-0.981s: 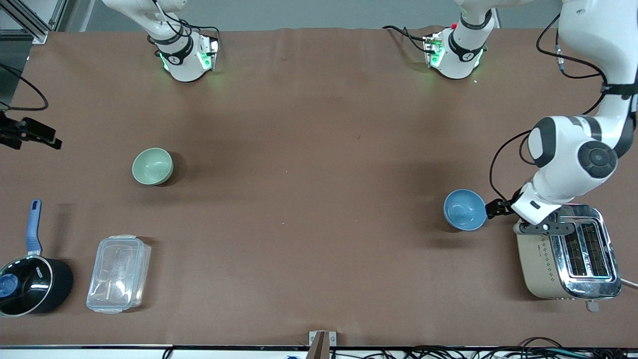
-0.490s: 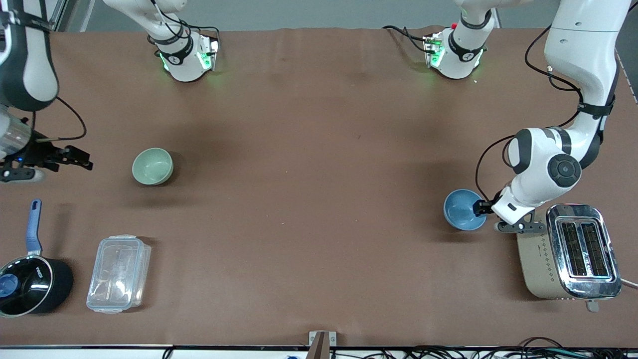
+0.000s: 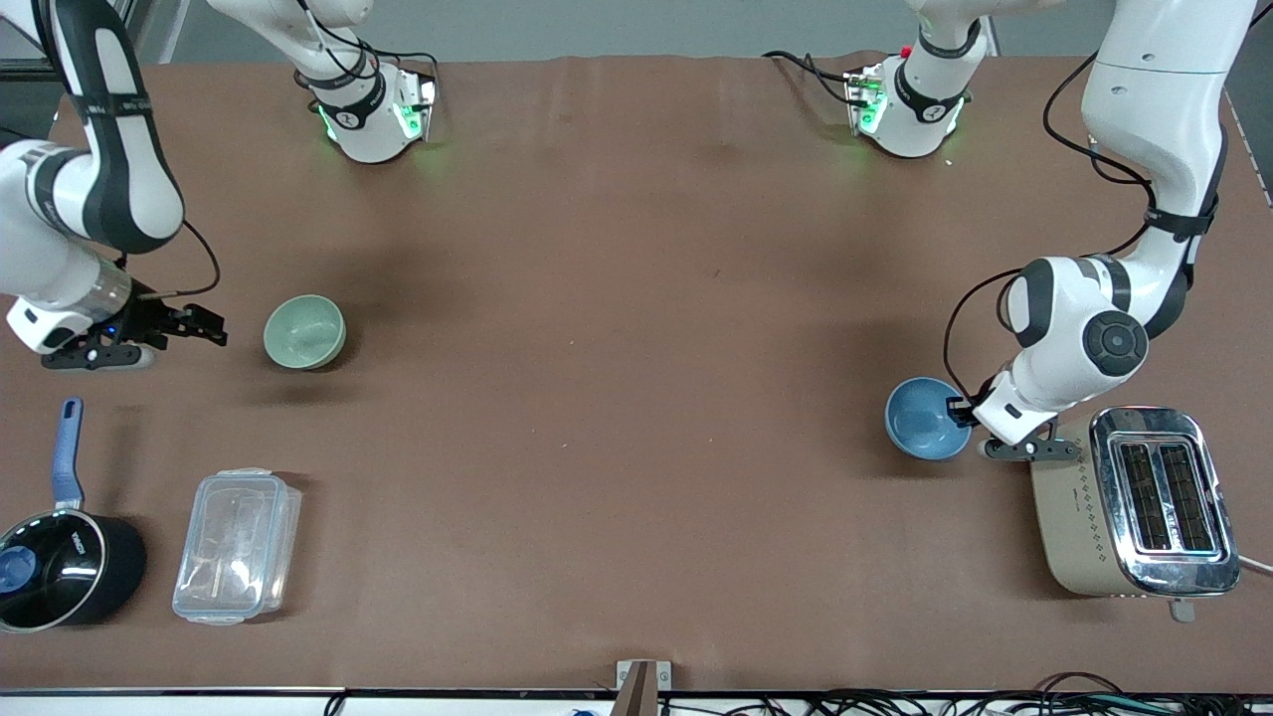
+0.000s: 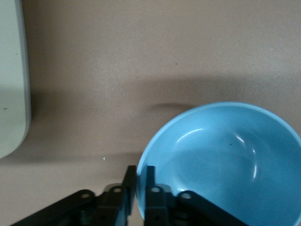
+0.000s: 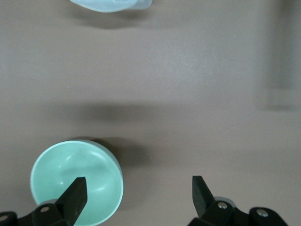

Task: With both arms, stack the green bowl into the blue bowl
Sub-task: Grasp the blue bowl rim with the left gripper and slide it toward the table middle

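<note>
**Both bowls still apart, one gripped, one not yet**

While the two bowls sit well apart on the brown worktop (image 3: 636, 398), the stacking itself has not begun. The small round pale mint-green bowl (image 3: 304, 332) rests upright toward the right arm's end of the worktop, and the small round medium-blue bowl (image 3: 927, 419) rests upright toward the left arm's end, just beside a cream and chrome toaster (image 3: 1134, 502).

The left tool (image 4: 137, 181) is at the blue bowl's rim, its two fingers drawn close with the rim between them, one inside and one outside; I judge it clamped on the blue bowl, which is not visibly lifted. The right tool (image 5: 138, 190) is spread wide and holds nothing. It hangs just beside the green bowl, one fingertip (image 5: 77, 188) over the bowl's middle in the right wrist view.

What remains, as I judge it: the right tool must take the green bowl, the bowls must be brought together, and the green one set inside the blue.
</note>
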Controlling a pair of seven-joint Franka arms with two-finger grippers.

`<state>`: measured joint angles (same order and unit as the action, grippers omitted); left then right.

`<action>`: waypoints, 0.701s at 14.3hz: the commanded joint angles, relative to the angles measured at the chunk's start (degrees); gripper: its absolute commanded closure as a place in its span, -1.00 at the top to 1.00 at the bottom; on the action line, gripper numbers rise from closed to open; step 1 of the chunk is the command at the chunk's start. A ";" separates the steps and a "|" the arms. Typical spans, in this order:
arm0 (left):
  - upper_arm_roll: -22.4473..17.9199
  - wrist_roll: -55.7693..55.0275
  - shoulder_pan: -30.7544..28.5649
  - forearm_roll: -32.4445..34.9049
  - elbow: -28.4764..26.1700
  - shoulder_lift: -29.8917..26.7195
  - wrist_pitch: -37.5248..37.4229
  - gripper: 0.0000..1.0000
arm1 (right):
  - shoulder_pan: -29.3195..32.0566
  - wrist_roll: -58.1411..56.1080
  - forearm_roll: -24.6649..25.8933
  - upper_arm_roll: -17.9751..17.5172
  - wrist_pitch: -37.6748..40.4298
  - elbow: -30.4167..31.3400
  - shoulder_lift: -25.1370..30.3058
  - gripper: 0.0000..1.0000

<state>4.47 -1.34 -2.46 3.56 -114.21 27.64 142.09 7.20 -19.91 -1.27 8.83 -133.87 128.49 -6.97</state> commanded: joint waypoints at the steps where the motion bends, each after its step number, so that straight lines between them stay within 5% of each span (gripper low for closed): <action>1: 0.45 -0.24 -0.08 0.49 -0.14 0.05 0.82 -0.99 | 0.27 -0.66 0.39 -0.57 -2.79 1.40 -2.52 0.95; 4: 4.30 -1.81 0.09 0.22 0.12 -1.62 0.12 -1.00 | 0.01 -0.57 0.39 -0.74 -5.34 2.37 -4.72 0.95; 10: 21.79 -28.24 3.15 0.57 6.17 -2.86 -8.14 -1.00 | -0.70 -0.48 -0.04 -0.74 -9.65 6.42 -6.83 0.86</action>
<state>22.39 -22.33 -1.02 3.55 -110.39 25.43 136.53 6.61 -19.98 -1.27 8.14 -142.12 132.90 -14.22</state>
